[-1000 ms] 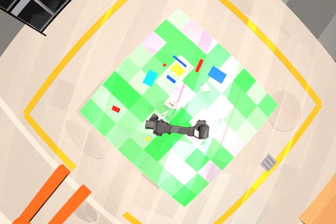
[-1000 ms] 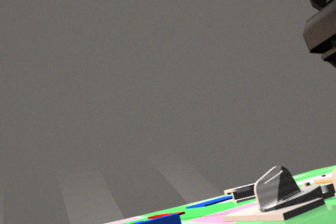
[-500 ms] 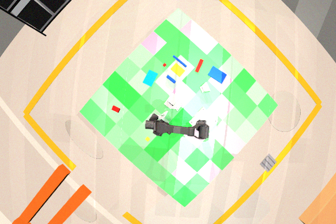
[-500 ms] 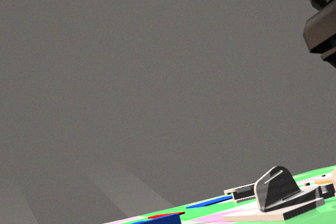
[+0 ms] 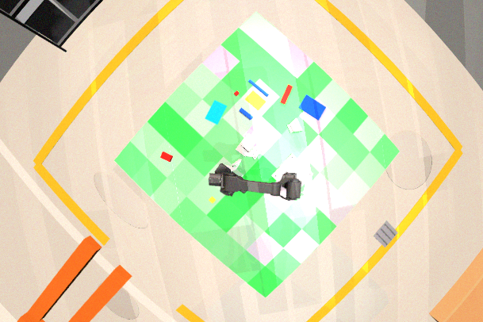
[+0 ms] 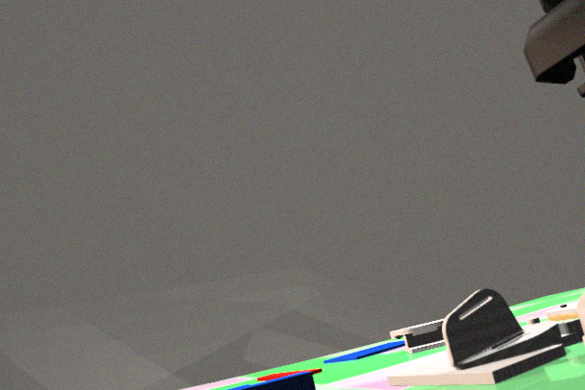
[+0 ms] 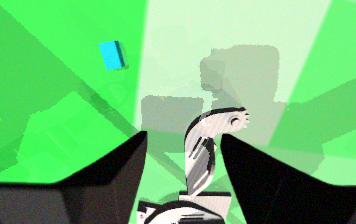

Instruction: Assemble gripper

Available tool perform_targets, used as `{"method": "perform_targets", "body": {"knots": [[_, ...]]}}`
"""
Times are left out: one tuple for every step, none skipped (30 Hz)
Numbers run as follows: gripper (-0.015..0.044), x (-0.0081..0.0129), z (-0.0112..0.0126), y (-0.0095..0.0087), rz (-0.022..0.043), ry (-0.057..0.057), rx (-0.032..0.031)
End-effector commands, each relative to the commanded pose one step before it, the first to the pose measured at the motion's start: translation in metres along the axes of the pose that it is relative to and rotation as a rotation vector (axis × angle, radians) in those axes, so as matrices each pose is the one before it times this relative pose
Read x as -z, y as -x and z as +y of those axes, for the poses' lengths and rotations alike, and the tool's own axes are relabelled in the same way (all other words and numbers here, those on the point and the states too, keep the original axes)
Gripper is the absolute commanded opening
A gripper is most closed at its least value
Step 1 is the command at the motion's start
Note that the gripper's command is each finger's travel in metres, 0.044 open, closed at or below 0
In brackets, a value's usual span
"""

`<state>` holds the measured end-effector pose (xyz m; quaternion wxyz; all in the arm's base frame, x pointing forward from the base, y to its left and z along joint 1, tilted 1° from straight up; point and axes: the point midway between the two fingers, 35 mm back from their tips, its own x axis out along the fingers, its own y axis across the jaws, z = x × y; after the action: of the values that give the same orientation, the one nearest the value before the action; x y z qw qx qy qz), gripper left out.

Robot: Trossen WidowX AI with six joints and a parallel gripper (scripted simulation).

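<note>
A pale curved jaw (image 7: 196, 160) (image 5: 236, 165) with a toothed, holed end lies below my gripper (image 7: 184, 138). The gripper is open; its black fingers stand apart above the jaw, one on each side, with nothing held. Its underside also shows high at the right edge in the exterior view. Another pale rounded part (image 7: 185, 216) is cut off at the bottom of the wrist view. A white part (image 5: 249, 146) lies up and right of the jaw. In the exterior view, a slotted upright plate (image 6: 485, 327) stands on a flat slab (image 6: 425, 376). Pins, second jaw and housing plate cannot be identified surely.
A small white bracket (image 5: 294, 126) (image 6: 425, 336) lies apart. Around are a cyan block (image 5: 216, 112), a blue block (image 5: 312, 107), a red bar (image 5: 286, 94), a yellow block (image 5: 255, 100), a red block (image 5: 166, 156) and a small yellow piece (image 5: 212, 200).
</note>
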<state>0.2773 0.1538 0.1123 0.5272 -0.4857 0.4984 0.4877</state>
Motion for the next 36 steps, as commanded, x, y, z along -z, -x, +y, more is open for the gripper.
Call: {"method": "perform_targets", "body": {"knots": [[0.0125, -0.00006, 0.00010, 0.00157, -0.00036, 0.0001, 0.00049], [0.0099, 0.00000, 0.00000, 0.00000, 0.00000, 0.0000, 0.00000], [0.0072, 0.00000, 0.00000, 0.00000, 0.00000, 0.0000, 0.00000], [0.0046, 0.00000, 0.00000, 0.00000, 0.00000, 0.0000, 0.00000], [0.0020, 0.00000, 0.00000, 0.00000, 0.00000, 0.0000, 0.00000], [0.0000, 0.00000, 0.00000, 0.00000, 0.00000, 0.0000, 0.00000], [0.0000, 0.00000, 0.00000, 0.00000, 0.00000, 0.0000, 0.00000], [0.0000, 0.00000, 0.00000, 0.00000, 0.00000, 0.0000, 0.00000], [0.0000, 0.00000, 0.00000, 0.00000, 0.00000, 0.0000, 0.00000], [0.0000, 0.00000, 0.00000, 0.00000, 0.00000, 0.0000, 0.00000], [0.0000, 0.00000, 0.00000, 0.00000, 0.00000, 0.0000, 0.00000], [0.0000, 0.00000, 0.00000, 0.00000, 0.00000, 0.0000, 0.00000], [0.0000, 0.00000, 0.00000, 0.00000, 0.00000, 0.0000, 0.00000], [0.0000, 0.00000, 0.00000, 0.00000, 0.00000, 0.0000, 0.00000], [0.0000, 0.00000, 0.00000, 0.00000, 0.00000, 0.0000, 0.00000], [0.0000, 0.00000, 0.00000, 0.00000, 0.00000, 0.0000, 0.00000], [0.0000, 0.00000, 0.00000, 0.00000, 0.00000, 0.0000, 0.00000], [0.0000, 0.00000, 0.00000, 0.00000, 0.00000, 0.0000, 0.00000], [0.0000, 0.00000, 0.00000, 0.00000, 0.00000, 0.0000, 0.00000], [0.0000, 0.00000, 0.00000, 0.00000, 0.00000, 0.0000, 0.00000], [0.0000, 0.00000, 0.00000, 0.00000, 0.00000, 0.0000, 0.00000], [0.0000, 0.00000, 0.00000, 0.00000, 0.00000, 0.0000, 0.00000], [0.0000, 0.00000, 0.00000, 0.00000, 0.00000, 0.0000, 0.00000], [0.0000, 0.00000, 0.00000, 0.00000, 0.00000, 0.0000, 0.00000], [0.0000, 0.00000, 0.00000, 0.00000, 0.00000, 0.0000, 0.00000], [0.0000, 0.00000, 0.00000, 0.00000, 0.00000, 0.0000, 0.00000], [0.0000, 0.00000, 0.00000, 0.00000, 0.00000, 0.0000, 0.00000], [0.0026, -0.00014, -0.00031, -0.00056, -0.00053, -0.0003, 0.00050], [0.0053, 0.00000, 0.00000, 0.00000, 0.00000, 0.0000, 0.00000], [0.0079, 0.00000, 0.00000, 0.00000, 0.00000, 0.0000, 0.00000], [0.0105, 0.00000, 0.00000, 0.00000, 0.00000, 0.0000, 0.00000], [0.0131, 0.00000, 0.00000, 0.00000, 0.00000, 0.0000, 0.00000], [0.0157, 0.00000, 0.00000, 0.00000, 0.00000, 0.0000, 0.00000], [0.0184, 0.00000, 0.00000, 0.00000, 0.00000, 0.0000, 0.00000], [0.0210, 0.00000, 0.00000, 0.00000, 0.00000, 0.0000, 0.00000], [0.0236, 0.00000, 0.00000, 0.00000, 0.00000, 0.0000, 0.00000]]}}
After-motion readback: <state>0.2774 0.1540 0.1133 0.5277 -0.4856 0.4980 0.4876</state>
